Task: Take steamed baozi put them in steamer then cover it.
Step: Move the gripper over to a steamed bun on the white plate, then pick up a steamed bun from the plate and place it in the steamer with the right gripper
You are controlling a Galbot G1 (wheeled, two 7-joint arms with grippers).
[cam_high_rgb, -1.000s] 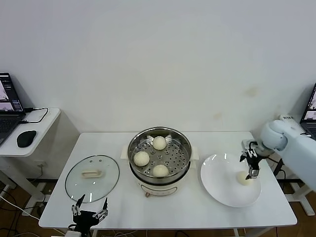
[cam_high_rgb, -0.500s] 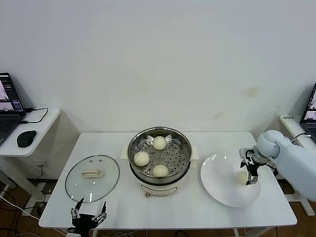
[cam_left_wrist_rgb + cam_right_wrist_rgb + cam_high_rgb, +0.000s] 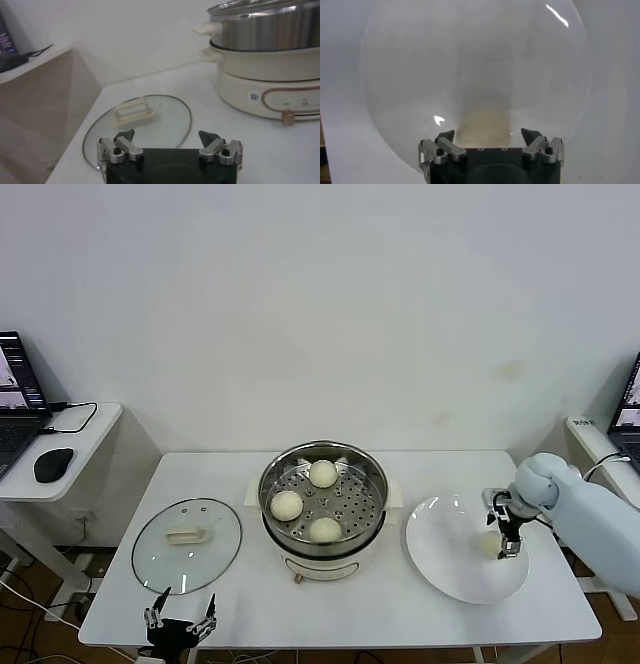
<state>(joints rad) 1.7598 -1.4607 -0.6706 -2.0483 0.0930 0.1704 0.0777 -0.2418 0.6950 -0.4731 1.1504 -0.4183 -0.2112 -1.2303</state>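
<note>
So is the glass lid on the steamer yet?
No, the glass lid lies flat on the table, left of the open steamer.

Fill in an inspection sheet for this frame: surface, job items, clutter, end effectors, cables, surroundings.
Surface: white table, bare at front.
Job items: three baozi in steamer; fourth baozi on white plate; glass lid flat on table.
Clutter: nothing seen.
End effectors: right end effector open over the plate bun; left end effector open, parked at front edge.
Cables: one on side desk.
Surroundings: laptop, mouse, white wall.
</note>
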